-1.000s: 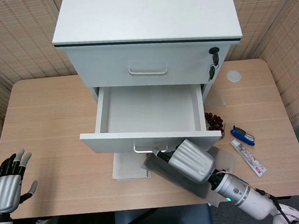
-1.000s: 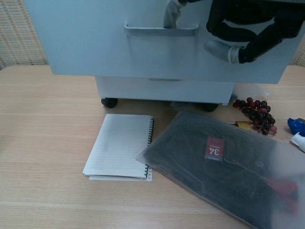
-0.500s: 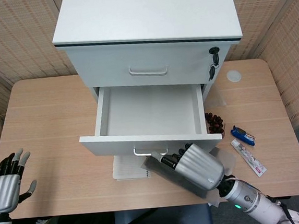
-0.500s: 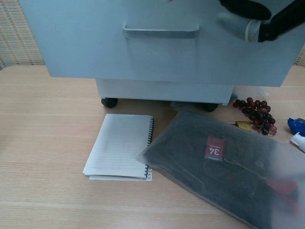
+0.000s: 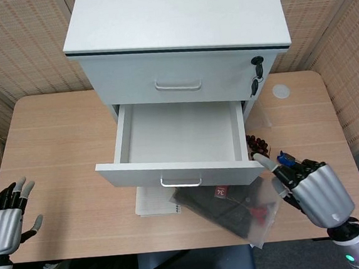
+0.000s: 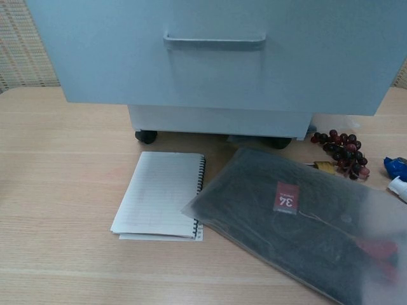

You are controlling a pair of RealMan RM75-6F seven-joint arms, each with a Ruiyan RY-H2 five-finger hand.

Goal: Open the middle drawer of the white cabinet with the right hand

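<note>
Both hands, left (image 5: pixel 6 220) and right (image 5: pixel 312 189), only in head view.

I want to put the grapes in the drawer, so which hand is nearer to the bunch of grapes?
Right. The right hand hovers just beside and above the bunch of grapes, while the left hand is off the table's far left edge.

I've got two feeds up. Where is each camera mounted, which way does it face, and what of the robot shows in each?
Head view: high, looking down on the white cabinet, its open middle drawer and table; left hand and right hand show.
Chest view: low, facing the drawer front; no hand shows.
Shared: drawer handle, notebook, dark pouch, grapes.
</note>
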